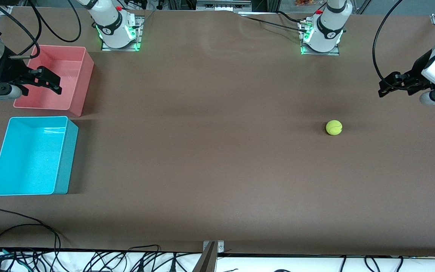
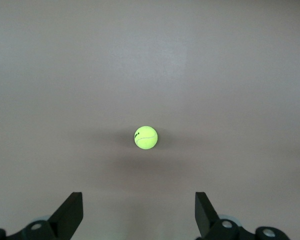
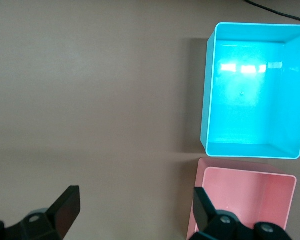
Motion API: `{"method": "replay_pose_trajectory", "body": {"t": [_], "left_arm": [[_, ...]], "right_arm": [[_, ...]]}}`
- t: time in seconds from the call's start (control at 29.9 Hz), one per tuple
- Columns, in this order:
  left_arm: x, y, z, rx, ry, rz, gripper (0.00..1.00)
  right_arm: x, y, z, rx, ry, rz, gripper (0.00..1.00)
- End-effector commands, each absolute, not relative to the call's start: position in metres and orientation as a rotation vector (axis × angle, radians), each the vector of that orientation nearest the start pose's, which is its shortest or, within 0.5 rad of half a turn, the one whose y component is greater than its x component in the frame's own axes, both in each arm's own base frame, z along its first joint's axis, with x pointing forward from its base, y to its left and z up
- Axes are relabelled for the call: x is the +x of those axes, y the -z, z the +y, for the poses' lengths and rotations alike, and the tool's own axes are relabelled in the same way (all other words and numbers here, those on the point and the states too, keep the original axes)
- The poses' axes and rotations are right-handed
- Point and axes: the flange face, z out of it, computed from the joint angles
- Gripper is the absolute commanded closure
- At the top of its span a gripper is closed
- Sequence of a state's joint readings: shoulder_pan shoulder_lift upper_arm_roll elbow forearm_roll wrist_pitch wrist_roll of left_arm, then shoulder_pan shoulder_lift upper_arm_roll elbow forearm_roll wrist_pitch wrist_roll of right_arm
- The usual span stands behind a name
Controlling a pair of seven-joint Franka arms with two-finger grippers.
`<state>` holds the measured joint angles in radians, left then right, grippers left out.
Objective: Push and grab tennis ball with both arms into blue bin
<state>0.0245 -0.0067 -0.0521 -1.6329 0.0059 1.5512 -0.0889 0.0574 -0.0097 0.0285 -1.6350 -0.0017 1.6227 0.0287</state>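
Left hand (image 1: pixel 385 84) hangs over the table (image 1: pixel 217 170) at its own end, fingers apart with nothing between them, aimed at the tennis ball (image 1: pixel 333 127) — the ball sits alone on the table a little nearer the front camera. Right hand (image 1: pixel 47 80) waits above the pink bin (image 1: pixel 83 75), wide open and empty too. Well apart from the ball, at the right arm's end, sits the blue bin (image 1: pixel 64 158), just in front of the pink one. I think the ball is light, fuzzy and a bit squashy, and it will roll at a small nudge — best to pinch it across its round middle.
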Motion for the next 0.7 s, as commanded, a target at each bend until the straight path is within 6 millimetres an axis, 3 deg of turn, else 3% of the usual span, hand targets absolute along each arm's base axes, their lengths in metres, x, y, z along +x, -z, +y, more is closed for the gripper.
{"method": "replay_pose_trajectory", "body": {"t": [0.0, 0.3, 0.5, 0.57, 0.67], "left_arm": [[0.546, -0.598, -0.008, -3.143, -0.111, -0.044, 0.74], [0.546, -0.595, -0.008, -3.139, -0.121, -0.046, 0.87], [0.545, -0.588, -0.008, -3.136, -0.142, -0.041, 0.91], [0.546, -0.586, -0.008, -3.134, -0.149, -0.012, 1.00], [0.546, -0.585, -0.008, -3.136, -0.140, 0.098, 1.00]], "right_arm": [[0.554, -0.609, 0.048, -3.153, -0.011, -0.105, 0.00], [0.554, -0.609, 0.048, -3.153, -0.011, -0.105, 0.00], [0.554, -0.609, 0.048, -3.153, -0.011, -0.105, 0.00], [0.554, -0.609, 0.048, -3.153, -0.011, -0.105, 0.00], [0.554, -0.609, 0.048, -3.153, -0.011, -0.105, 0.00]]}}
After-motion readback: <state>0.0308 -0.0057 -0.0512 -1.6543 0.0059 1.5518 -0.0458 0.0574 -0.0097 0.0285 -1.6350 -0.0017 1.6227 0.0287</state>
